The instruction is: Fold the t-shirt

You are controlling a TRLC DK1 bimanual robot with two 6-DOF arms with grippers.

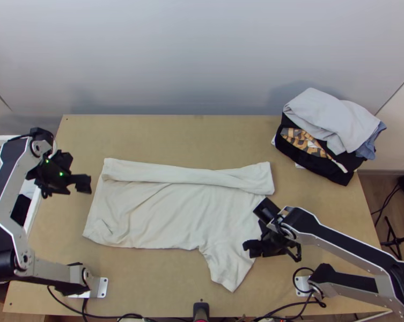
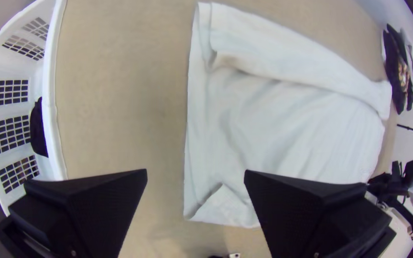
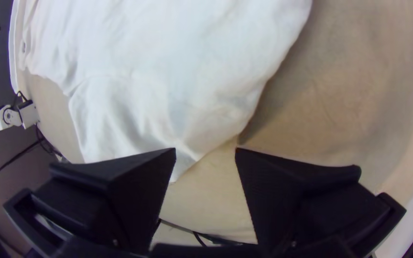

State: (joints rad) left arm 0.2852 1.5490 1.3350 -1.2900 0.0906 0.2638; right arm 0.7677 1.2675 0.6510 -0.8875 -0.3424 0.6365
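Right wrist view — tool (image 1: 273, 251) agape

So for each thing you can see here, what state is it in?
T-shirt: lying flat, far side folded inward lengthwise, near sleeve spread out, one hem corner turned up.
Left gripper: jaws open, holding nothing.
Right gripper: jaws open, holding nothing.
Clothes pile: stacked loosely at the table's far right corner.
Basket: upright, dark cloth inside.
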